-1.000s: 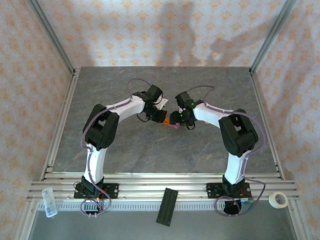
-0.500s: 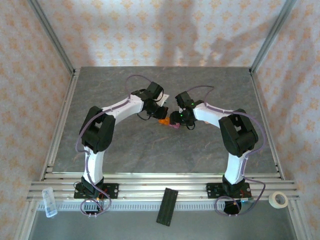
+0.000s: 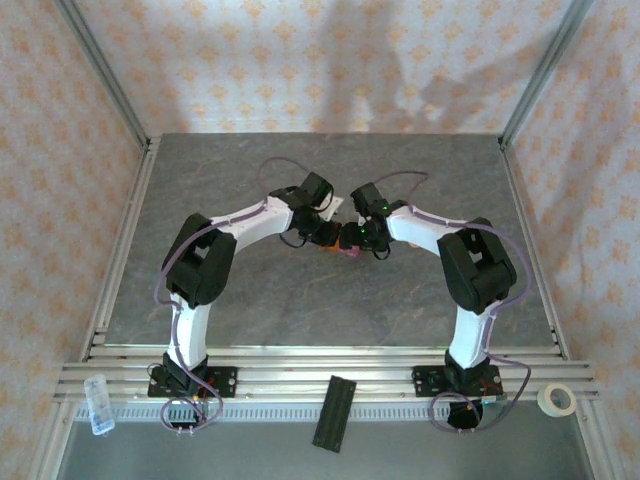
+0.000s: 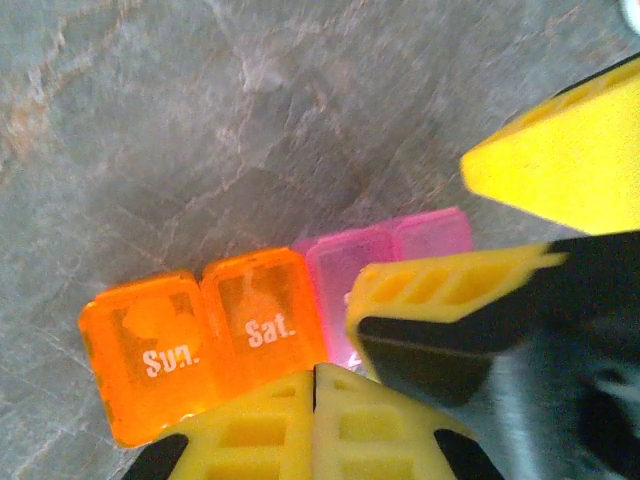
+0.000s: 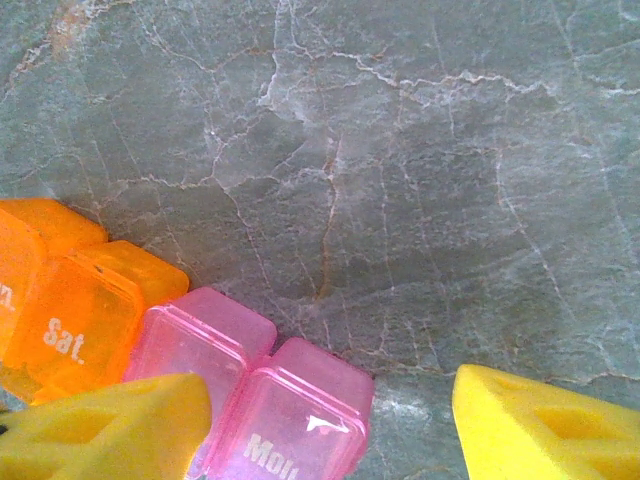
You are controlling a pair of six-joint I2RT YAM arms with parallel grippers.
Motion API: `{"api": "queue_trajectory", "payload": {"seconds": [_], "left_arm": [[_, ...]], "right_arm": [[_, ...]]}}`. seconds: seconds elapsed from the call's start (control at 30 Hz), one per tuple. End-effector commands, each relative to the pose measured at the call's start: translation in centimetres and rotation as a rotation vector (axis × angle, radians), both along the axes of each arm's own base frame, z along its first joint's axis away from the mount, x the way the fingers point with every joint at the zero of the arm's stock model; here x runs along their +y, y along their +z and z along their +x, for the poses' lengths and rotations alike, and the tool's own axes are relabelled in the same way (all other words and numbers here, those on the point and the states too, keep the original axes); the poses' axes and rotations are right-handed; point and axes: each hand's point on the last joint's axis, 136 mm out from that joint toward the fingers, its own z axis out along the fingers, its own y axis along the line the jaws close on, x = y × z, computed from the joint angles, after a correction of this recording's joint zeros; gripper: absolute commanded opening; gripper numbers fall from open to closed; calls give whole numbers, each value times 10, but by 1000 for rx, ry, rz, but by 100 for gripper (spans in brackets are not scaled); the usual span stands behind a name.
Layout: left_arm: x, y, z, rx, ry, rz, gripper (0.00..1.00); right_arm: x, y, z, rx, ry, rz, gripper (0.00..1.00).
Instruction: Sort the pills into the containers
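Position: the containers (image 3: 340, 247) lie on the table (image 3: 250, 290) near its middle, between the two wrists, which meet over them from either side.

Left gripper (image 4: 315, 385): fingers pressed together, nothing between them. The joined tip sits at the near edge of the orange compartments (image 4: 200, 340), close against the lid marked "Sat."; contact cannot be confirmed. Judgement: a closed tip presented this way suits prising or nudging a lid rather than lifting the strip.

Right gripper (image 5: 330, 385): spread, straddling the pink compartments (image 5: 270, 390). One finger overlaps the pink end; the other stands apart with bare table between it and the strip, so no grip is made. Judgement: it is placed to steady the pink end while the other arm works the orange end.

Condition of the containers: one straight strip of four translucent cells, two orange then two pink, joined side by side. White lettering reads "Sun." and "Sat." on the orange lids and "Mon" on the outer pink one. All four lids appear down; the contents cannot be told through the plastic
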Motion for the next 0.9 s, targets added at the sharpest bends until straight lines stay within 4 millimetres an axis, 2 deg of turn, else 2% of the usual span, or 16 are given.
{"api": "queue_trajectory", "payload": {"seconds": [0.0,0.23,0.43,0.53,0.7,0.73,0.87], "left_arm": [[7,-29,-3,33,28,46,0],[11,-44,-8,49,32,62,0],[8,-35,-5,26,31,38,0],[3,-12,2,-25,33,-2,0],[-2,46,19,-160,70,-118,1],[0,64,23,-198,84,-157,4],[17,104,34,-307,158,-238,10]], "right_arm": [[-26,-38,-24,103,-26,-130,68],[-25,-36,-24,102,-29,-124,68],[-22,-30,-23,97,-25,-110,68],[-20,-19,-17,81,-26,-94,68],[-20,8,0,41,-47,-49,68],[-21,17,4,27,-57,-38,68],[-24,56,20,-48,-91,33,73]]}}
